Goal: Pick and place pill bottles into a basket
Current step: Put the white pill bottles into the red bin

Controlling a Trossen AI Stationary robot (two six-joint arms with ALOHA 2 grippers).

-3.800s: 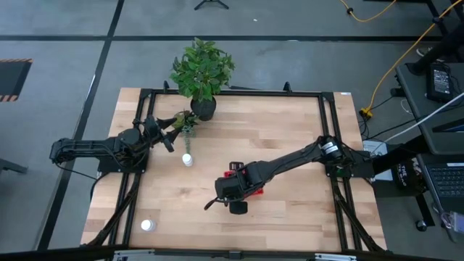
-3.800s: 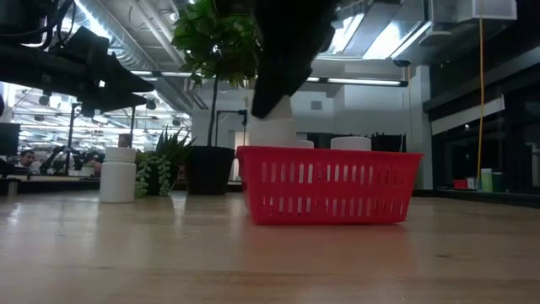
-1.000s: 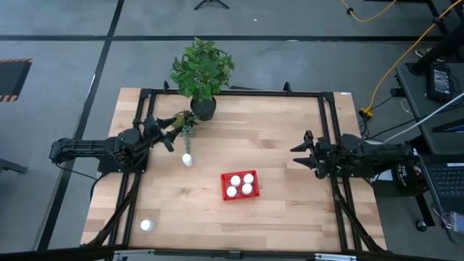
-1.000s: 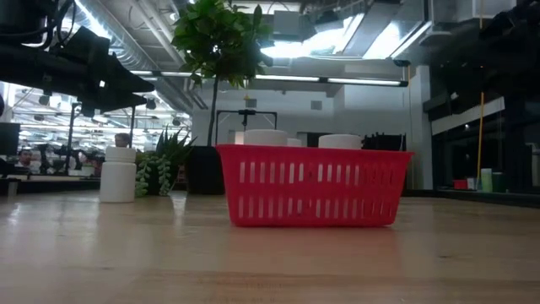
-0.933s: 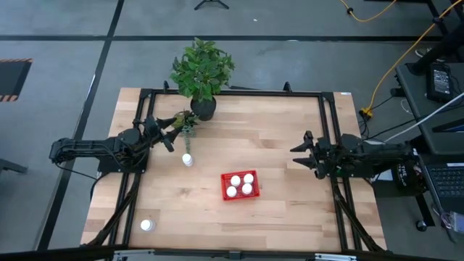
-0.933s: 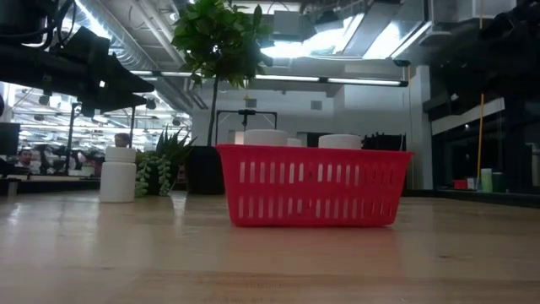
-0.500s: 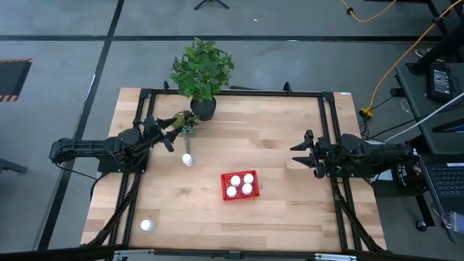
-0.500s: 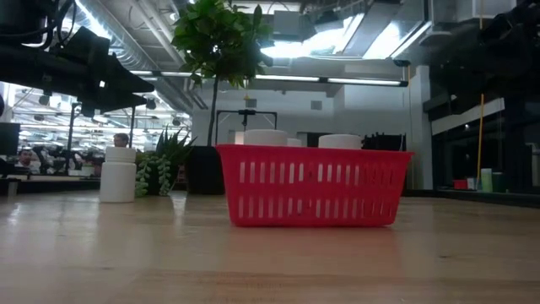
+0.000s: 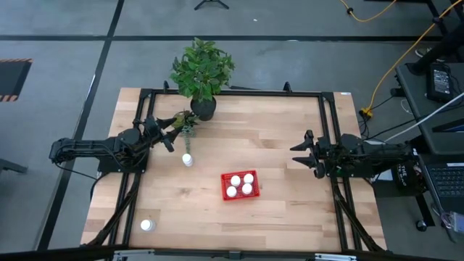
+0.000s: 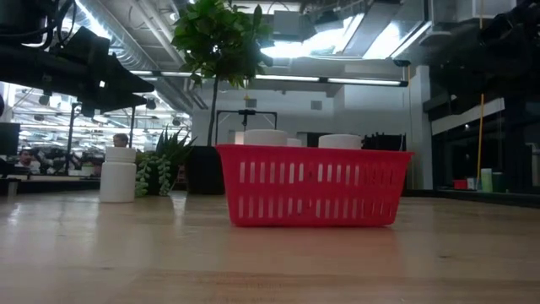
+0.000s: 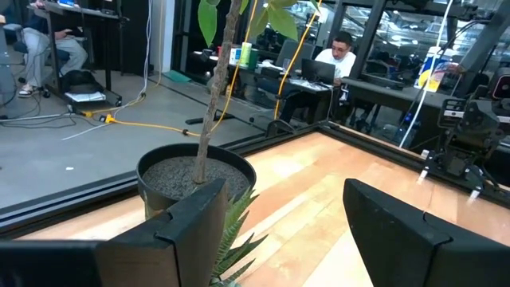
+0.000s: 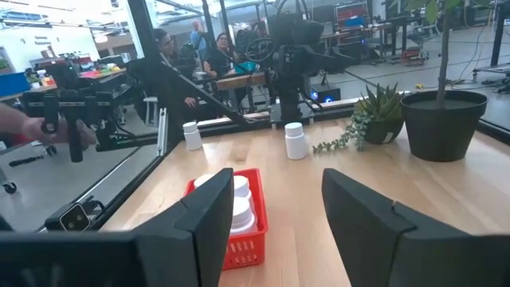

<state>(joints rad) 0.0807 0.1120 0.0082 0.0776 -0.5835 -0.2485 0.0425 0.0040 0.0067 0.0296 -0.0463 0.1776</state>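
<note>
The red mesh basket [image 9: 241, 185] stands on the table right of centre and holds several white pill bottles [image 9: 235, 180], whose caps rise above its rim in the low view [image 10: 266, 137]. One loose bottle [image 9: 187, 159] stands upright left of the basket. Another [image 9: 147, 225] stands near the front left corner. My left gripper [image 9: 172, 133] is open and empty at the far left, beside the plants; its wrist view [image 11: 279, 231] shows the fingers wide apart. My right gripper [image 9: 296, 156] is open and empty near the right edge, pointing toward the basket [image 12: 239, 219].
A black pot with a leafy plant [image 9: 203, 109] stands at the table's far edge, and a small succulent [image 9: 187, 123] lies beside it, right in front of my left gripper. Black frame rails run along the table's edges. People sit at desks beyond the table.
Nothing has moved in the last second. Before that, my right gripper drew back from above the basket toward the table's right edge, and the basket came to stand a little shifted in the low view.
</note>
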